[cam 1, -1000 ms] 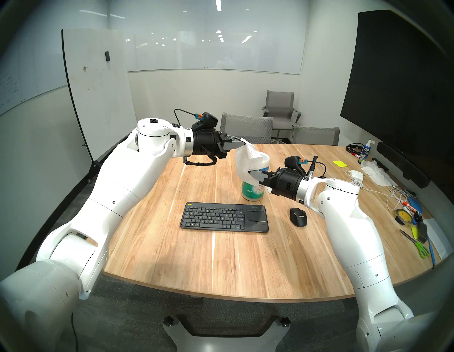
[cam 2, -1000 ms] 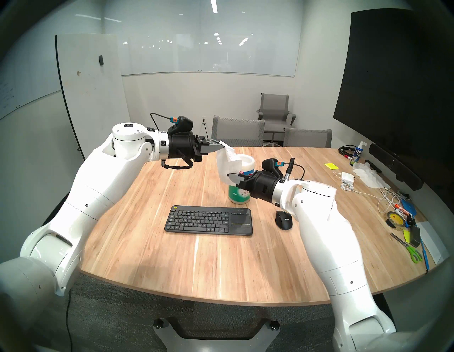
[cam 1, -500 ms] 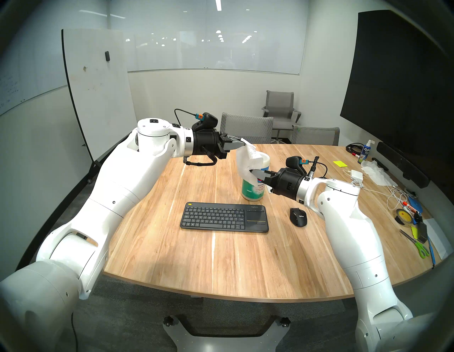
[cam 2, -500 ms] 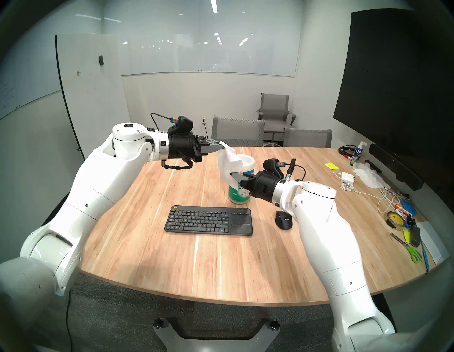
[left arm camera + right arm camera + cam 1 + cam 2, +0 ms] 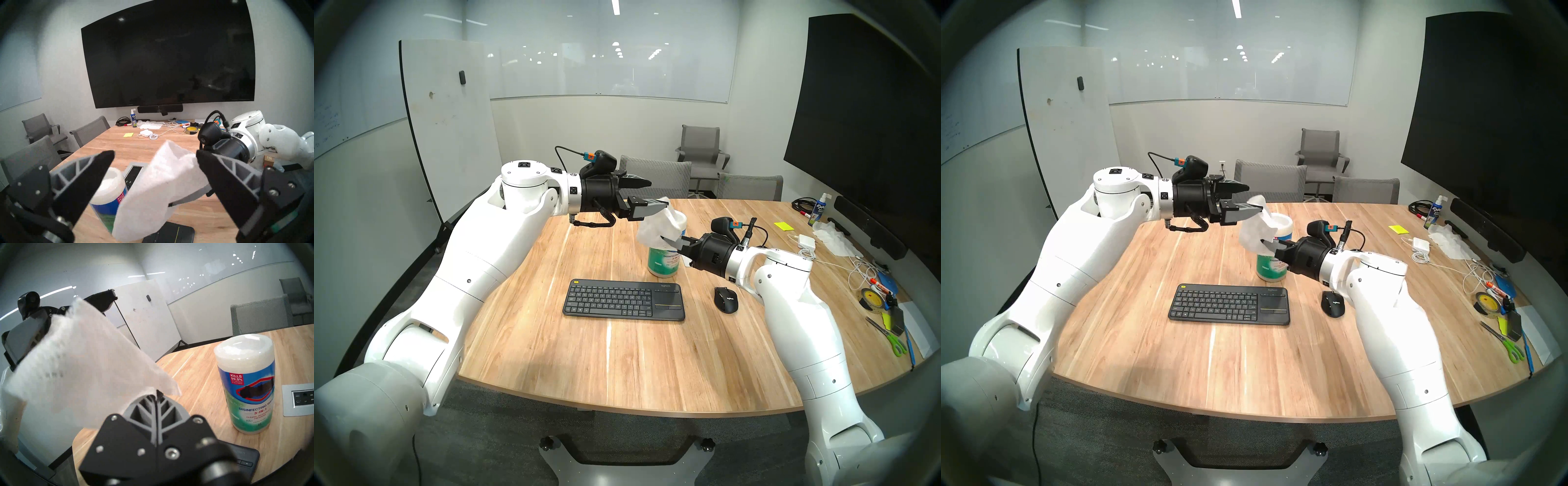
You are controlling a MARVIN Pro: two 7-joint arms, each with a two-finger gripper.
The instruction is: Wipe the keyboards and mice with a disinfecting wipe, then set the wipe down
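Note:
The white disinfecting wipe hangs in the air in front of the top of the wipe canister, pinched at its lower edge by my shut right gripper. My left gripper is open just above and left of the wipe, its lower finger touching the wipe's top. The left wrist view shows the wipe between the open fingers, ungripped. The right wrist view shows the shut tips on the wipe. The dark grey keyboard and the black mouse lie on the wooden table below.
The table's right side holds a spray bottle, white tissues, a charger with cables, tape and scissors. Grey chairs stand at the far edge. A power outlet panel sits in the tabletop.
My left gripper has opened and let go of the wipe's top corner. The wipe has slumped and now hangs only from the right gripper, which shifted slightly.

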